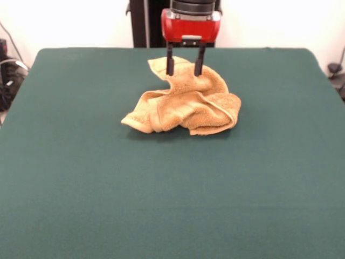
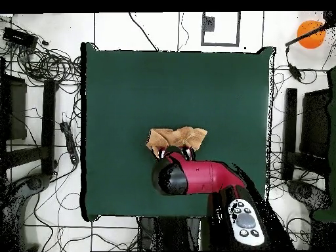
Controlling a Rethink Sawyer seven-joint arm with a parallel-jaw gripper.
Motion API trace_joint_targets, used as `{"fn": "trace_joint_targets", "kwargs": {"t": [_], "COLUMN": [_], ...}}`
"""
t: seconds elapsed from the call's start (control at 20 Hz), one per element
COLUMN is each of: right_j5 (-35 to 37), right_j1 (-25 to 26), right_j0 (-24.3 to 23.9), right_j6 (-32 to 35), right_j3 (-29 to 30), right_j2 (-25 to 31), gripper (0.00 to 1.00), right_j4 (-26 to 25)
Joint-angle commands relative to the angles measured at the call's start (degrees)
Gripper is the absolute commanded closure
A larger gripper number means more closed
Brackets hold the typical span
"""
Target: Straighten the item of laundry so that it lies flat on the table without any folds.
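- Your gripper [image 1: 184, 69] hangs with its two dark fingers [image 1: 170, 60] spread apart, a clear gap showing between them in the front view.
- Both fingertips reach down to the towel's [image 1: 186, 103] raised far edge; the tips sit on or just behind the cloth, and you cannot tell whether they press into it. Nothing is pinched between them.
- The red gripper body [image 1: 190, 24] sits at the 12 o'clock edge of the front view, directly above the towel.
- The mustard towel lies crumpled in a heap, with thick folds and a rolled hem toward 4 o'clock and a pointed corner toward 8 o'clock.
- In the front view it sits a little toward 12 o'clock from the centre of the green table [image 1: 161, 205].
- From overhead, the towel [image 2: 172, 138] shows at about table centre, with the red arm [image 2: 203, 177] covering its 6 o'clock side.
- You will find no readable brand, label or writing on the towel, gripper or table.
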Motion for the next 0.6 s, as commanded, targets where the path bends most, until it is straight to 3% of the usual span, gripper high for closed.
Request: {"fn": "trace_joint_targets", "kwargs": {"t": [0.05, 0.6], "right_j5": [0.3, 1.0], "right_j1": [2.1, 2.4], "right_j0": [0.2, -0.7], "right_j6": [10.3, 9.6], "right_j3": [3.7, 3.2], "right_j2": [1.0, 1.9], "gripper": [0.0, 0.0], "right_j4": [2.7, 2.6]}}
